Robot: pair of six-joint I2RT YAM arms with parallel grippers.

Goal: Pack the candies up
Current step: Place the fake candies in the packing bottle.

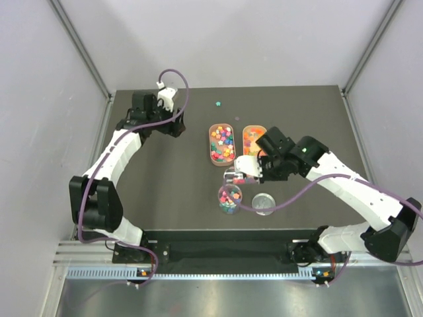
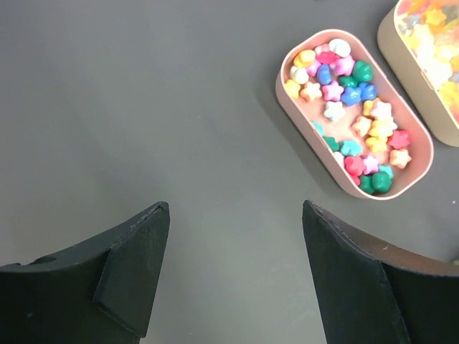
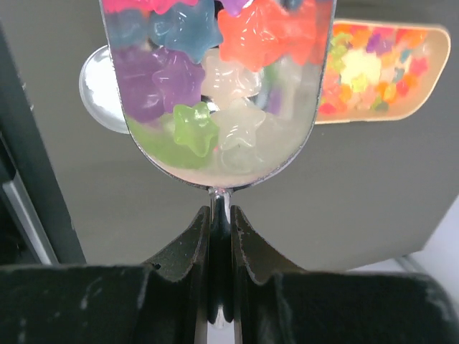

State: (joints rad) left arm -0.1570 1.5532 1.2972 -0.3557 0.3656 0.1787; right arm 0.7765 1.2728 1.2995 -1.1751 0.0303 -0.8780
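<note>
High top view behind arms, close downward wrist views, pink tray (image 2: 282, 86) in top and left

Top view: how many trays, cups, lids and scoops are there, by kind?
trays: 2
cup: 1
lid: 1
scoop: 1
Total: 5

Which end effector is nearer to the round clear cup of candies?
Right. The right end effector, shut on a loaded scoop, hovers just beyond the cup; the left end effector, open, is far off, left of the pink tray.
</note>
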